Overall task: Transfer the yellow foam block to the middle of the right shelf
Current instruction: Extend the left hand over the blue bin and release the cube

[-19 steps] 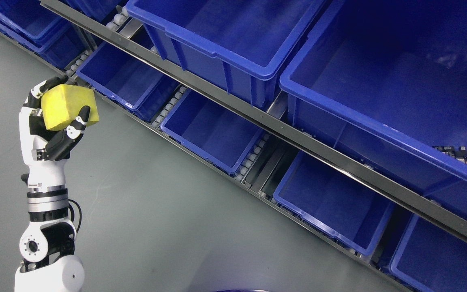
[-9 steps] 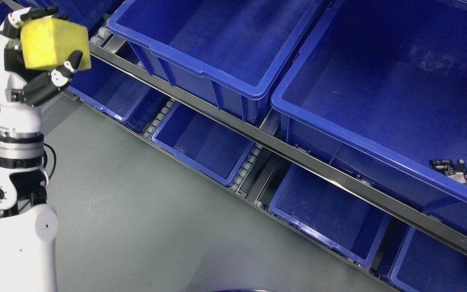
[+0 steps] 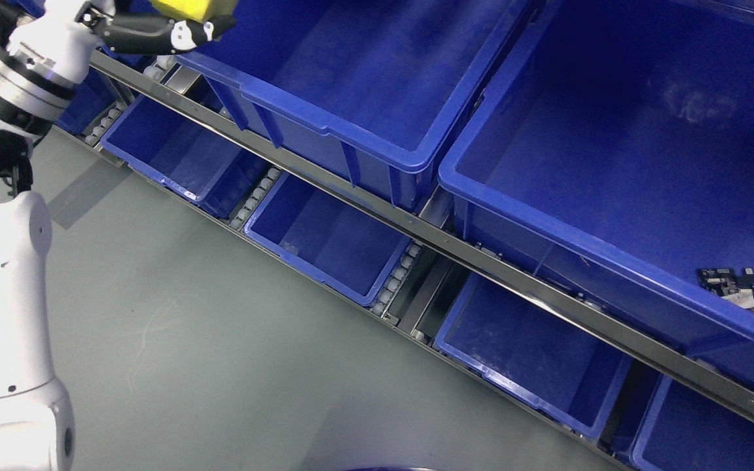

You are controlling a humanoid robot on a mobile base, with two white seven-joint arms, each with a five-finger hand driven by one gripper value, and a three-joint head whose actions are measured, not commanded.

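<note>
My left hand (image 3: 154, 26) grips the block (image 3: 187, 6) at the top edge of view, over the near-left corner of a blue bin (image 3: 351, 85) on the upper shelf level. Only the block's bottom shows, with my thumb pinched under it. My right arm is out of sight. The hold looks shallow: if I swing sideways quickly, the soft foam could squeeze out and drop into this bin or onto the floor (image 3: 220, 353). The bin's rim (image 3: 298, 121) could also catch my forearm.
</note>
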